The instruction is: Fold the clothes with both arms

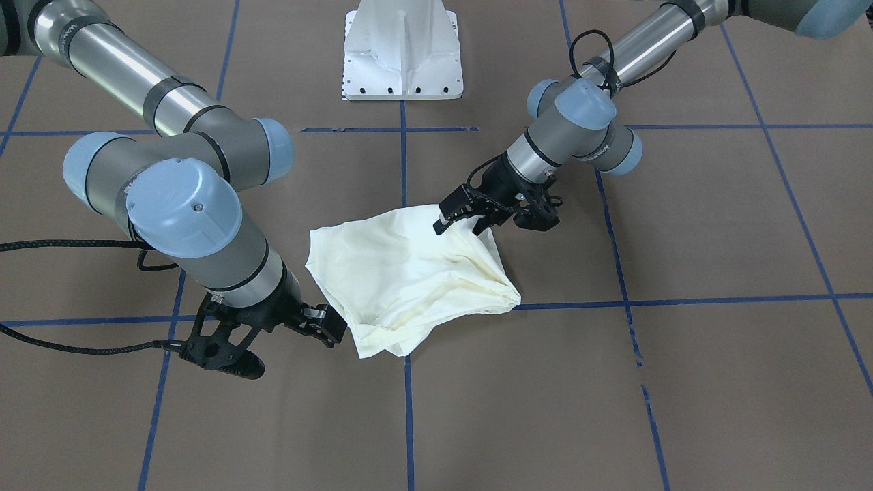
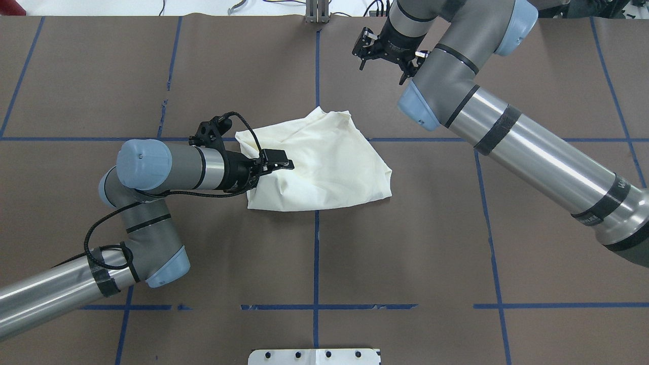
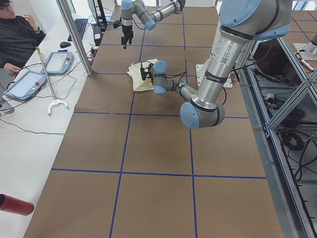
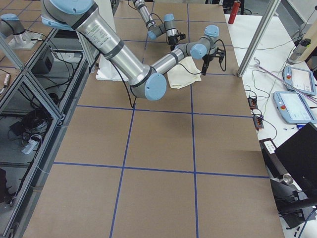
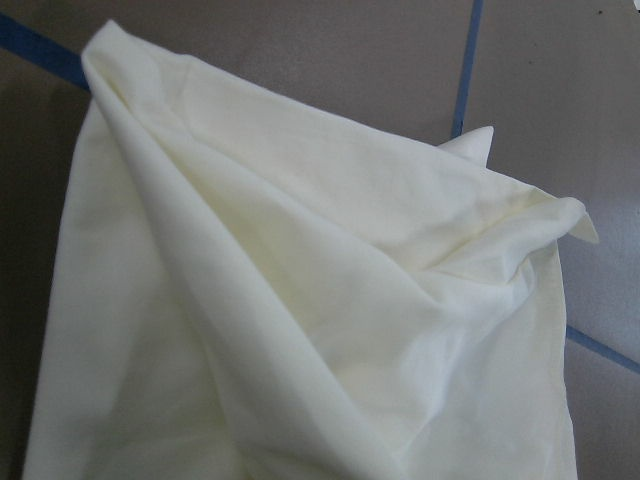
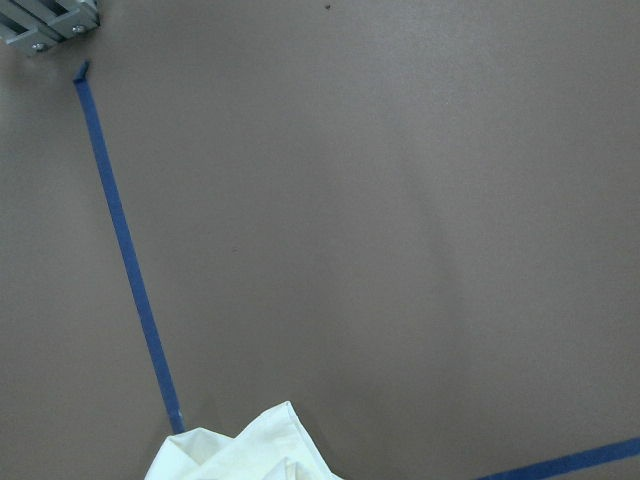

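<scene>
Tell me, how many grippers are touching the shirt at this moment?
0. The left gripper hovers above the shirt near its edge on the robot's left. The right gripper hangs open, apart from it, toward the table's far edge.

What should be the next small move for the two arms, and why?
Probably the right gripper should come down to the shirt's free far corner. It hangs open above bare table, away from the cloth, while the left gripper is already above the shirt's left edge, open and not gripping. The shirt lies crumpled, only partly folded, so both ends likely need a hold.
</scene>
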Robot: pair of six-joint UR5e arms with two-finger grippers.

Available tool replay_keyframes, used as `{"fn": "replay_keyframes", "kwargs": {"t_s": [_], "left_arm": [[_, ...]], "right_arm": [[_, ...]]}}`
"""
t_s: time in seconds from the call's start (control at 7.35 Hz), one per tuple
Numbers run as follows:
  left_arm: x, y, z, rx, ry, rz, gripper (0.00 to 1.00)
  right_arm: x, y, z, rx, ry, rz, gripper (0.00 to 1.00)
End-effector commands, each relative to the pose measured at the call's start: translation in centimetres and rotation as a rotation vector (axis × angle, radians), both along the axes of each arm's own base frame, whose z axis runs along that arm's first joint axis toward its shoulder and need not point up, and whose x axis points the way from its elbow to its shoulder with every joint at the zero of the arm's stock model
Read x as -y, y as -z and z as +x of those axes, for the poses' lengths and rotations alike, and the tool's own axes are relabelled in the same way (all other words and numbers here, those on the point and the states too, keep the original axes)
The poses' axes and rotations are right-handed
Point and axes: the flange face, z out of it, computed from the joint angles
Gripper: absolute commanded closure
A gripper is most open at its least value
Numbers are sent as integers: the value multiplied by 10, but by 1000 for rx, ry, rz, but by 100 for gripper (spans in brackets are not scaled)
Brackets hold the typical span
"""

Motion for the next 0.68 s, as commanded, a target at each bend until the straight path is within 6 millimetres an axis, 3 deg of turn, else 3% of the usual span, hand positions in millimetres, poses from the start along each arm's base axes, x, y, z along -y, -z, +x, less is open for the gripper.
{"fn": "replay_keyframes", "kwargs": {"t_s": [0.0,0.41,0.54], "left_arm": [[-20,21,-11,-42,-117,18,0],[-76,9,39,-5,-188,-1,0],[-86,8,43,-1,-196,-1,0]], "right_arm": [[0,-2,1,-4,-1,1,0],[0,-1,1,-3,0,3,0],[0,0,2,-1,0,4,0]]}}
